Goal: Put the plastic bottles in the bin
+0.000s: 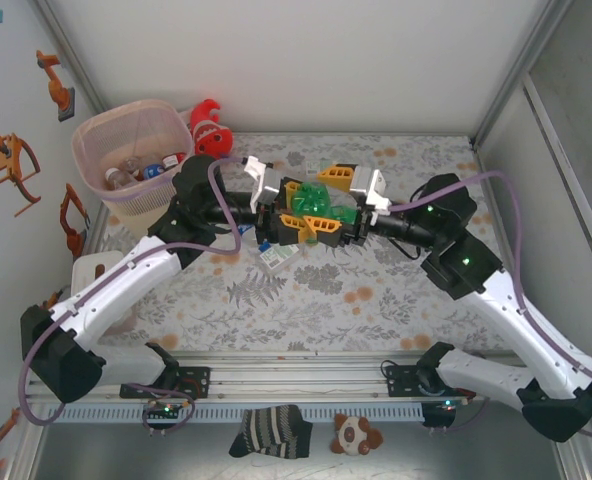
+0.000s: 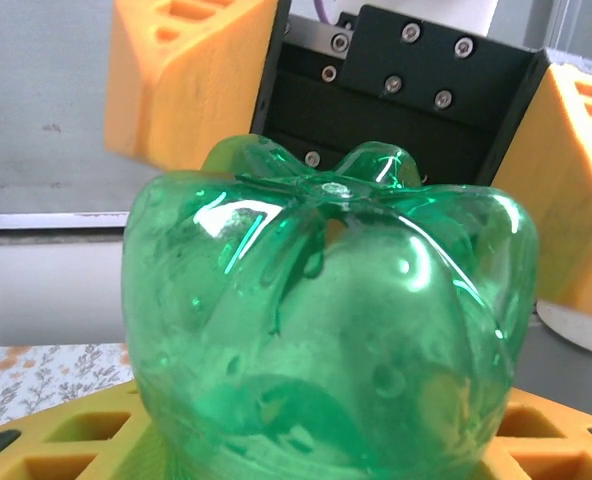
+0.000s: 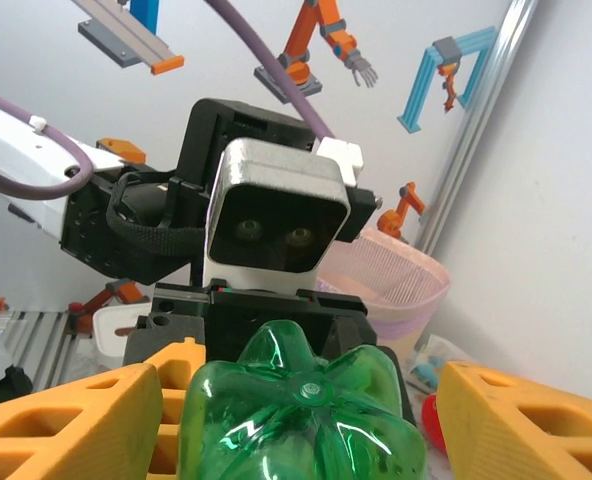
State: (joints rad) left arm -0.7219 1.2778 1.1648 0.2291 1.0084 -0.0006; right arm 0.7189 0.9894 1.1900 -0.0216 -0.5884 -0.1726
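The table (image 1: pixel 396 290) carries the pink bin (image 1: pixel 136 207) at its far left corner, with a few bottles (image 1: pixel 141 170) lying inside. Over the table's middle the left gripper (image 2: pixel 321 440) grips the green bottle (image 1: pixel 318 202), its base facing the right gripper (image 3: pixel 306 420), whose jaws stand wide either side, seemingly clear of it. A red toy fish (image 1: pixel 211 125) sits just beside the bin. A small carton (image 1: pixel 274 258) lies nearer the front edge.
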